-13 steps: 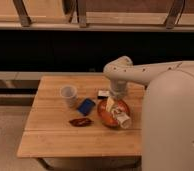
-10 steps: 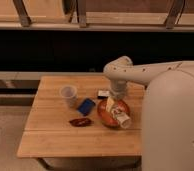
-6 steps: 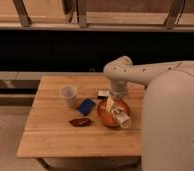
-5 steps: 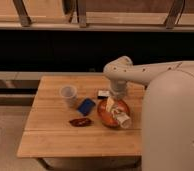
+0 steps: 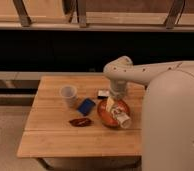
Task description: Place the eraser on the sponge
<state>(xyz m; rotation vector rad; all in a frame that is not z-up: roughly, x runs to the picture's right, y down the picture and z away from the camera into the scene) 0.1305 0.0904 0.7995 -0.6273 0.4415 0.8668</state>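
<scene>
The eraser (image 5: 103, 93), a small white block with a dark end, lies on the wooden table (image 5: 55, 135) just left of my arm. The sponge (image 5: 86, 106), a flat bright blue pad, rests a little left and nearer, beside the cup (image 5: 68, 95). My gripper (image 5: 113, 98) hangs down from the pale arm (image 5: 135, 74), right of the eraser and above the back edge of the orange plate (image 5: 110, 117). It is not over the sponge.
A white-labelled tube-like item (image 5: 122, 118) lies on the orange plate. In front of the sponge is a dark red-brown oval thing (image 5: 80, 121). My large pale body (image 5: 172, 125) fills the right side. A dark ledge and window rails run behind the table.
</scene>
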